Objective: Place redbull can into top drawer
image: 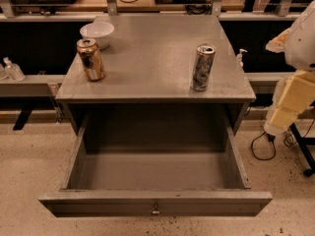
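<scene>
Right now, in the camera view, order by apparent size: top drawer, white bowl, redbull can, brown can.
1. top drawer
2. redbull can and brown can: alike, unranked
3. white bowl, though farther away, so unsure
The gripper is at the right edge, beside the table.

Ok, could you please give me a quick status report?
Gripper raised, right of grey metal cabinet. Tall slim silvery-grey redbull can upright on cabinet top, right side, ungrasped. Wide grey metal top drawer pulled open. Nothing blocking between.

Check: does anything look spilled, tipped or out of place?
Nothing stands out: redbull can and brown can stand upright on the cabinet, top drawer is open, gripper hangs beside its right side.
</scene>
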Action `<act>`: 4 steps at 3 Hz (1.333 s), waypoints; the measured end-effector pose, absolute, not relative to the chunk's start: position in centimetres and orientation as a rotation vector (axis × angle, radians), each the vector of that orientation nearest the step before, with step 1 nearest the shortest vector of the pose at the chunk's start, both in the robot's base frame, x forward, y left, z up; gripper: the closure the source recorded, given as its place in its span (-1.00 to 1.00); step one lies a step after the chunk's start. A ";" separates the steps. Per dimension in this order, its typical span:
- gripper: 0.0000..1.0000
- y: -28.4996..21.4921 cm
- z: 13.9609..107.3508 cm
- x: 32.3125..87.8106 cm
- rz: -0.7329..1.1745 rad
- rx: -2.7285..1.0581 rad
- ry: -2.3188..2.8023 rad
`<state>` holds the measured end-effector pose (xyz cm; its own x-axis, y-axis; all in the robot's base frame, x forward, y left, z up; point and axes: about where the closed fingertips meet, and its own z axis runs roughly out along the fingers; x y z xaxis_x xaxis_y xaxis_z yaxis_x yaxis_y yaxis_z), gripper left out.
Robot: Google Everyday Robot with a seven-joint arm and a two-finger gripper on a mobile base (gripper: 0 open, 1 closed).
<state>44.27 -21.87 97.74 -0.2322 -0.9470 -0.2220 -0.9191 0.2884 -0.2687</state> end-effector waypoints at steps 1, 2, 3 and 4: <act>-1.00 -24.1 98.5 46.7 -0.138 -1.518 2.198; -1.00 -26.5 98.6 50.7 -0.100 -1.348 2.087; -1.00 -25.6 97.8 57.5 0.052 -1.212 1.888; -1.00 -24.6 96.8 60.2 0.149 -1.124 1.835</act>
<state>60.21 -24.61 96.85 -0.1311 -0.6311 -0.7645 -0.7461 0.5706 -0.3431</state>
